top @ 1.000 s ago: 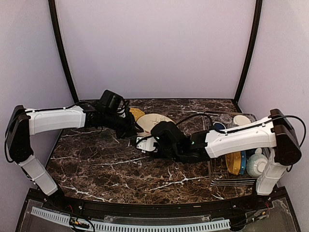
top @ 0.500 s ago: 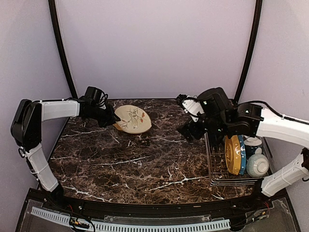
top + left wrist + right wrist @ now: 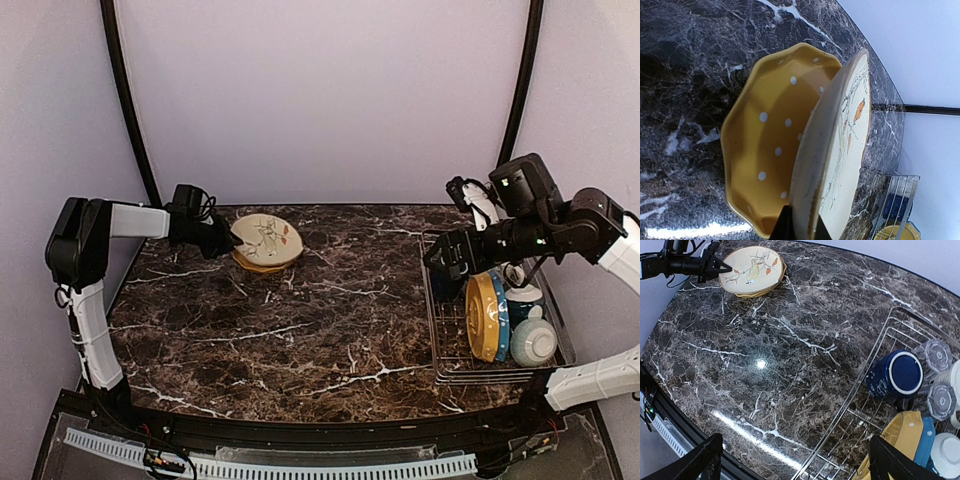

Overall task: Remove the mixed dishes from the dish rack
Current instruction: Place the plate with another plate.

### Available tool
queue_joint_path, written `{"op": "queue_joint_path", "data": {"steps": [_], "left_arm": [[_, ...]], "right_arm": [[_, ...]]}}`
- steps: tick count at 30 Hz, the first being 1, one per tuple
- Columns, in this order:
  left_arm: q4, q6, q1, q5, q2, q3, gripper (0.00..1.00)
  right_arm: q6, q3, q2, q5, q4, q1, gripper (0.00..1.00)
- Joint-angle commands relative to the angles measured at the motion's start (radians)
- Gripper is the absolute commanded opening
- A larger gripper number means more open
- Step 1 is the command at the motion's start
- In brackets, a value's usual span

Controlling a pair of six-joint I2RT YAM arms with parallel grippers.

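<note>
My left gripper is shut on the rim of the cream plate, which leans on a yellow white-dotted plate at the table's far left. The left wrist view shows the cream plate edge-on between the jaws. High above the left edge of the dish rack hangs my right gripper, wide open and holding nothing. In the rack stand a dark blue cup, two clear glass tumblers, a yellow plate, a blue plate and a pale bowl.
The dark marble table stretches between the plates at the far left and the rack at the right. Purple walls enclose the back and sides. A white cable strip runs along the near edge.
The arms met at the cream plate mid-table. Then my left gripper carried it to the far left onto the yellow plate, while my right gripper opened, rose and swung back over the rack.
</note>
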Motion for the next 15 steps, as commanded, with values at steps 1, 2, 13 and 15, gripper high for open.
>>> {"op": "queue_joint_path", "data": {"steps": [1,2,13,15], "left_arm": [[0.121,-0.024,0.014,0.079,0.012,0.062,0.01],[0.119,-0.028,0.013,0.082,0.019,0.068,0.01],[-0.088,0.092,0.013,-0.009,0.042,0.104,0.37],[-0.120,0.111,0.012,-0.027,0.040,0.107,0.42]], "right_arm": [[0.093,0.018,-0.035,-0.034,-0.134,-0.019,0.99],[0.101,0.021,-0.042,-0.029,-0.148,-0.021,0.99],[0.223,0.035,-0.058,-0.109,-0.289,-0.029,0.97],[0.253,0.038,-0.057,-0.104,-0.310,-0.029,0.96]]}}
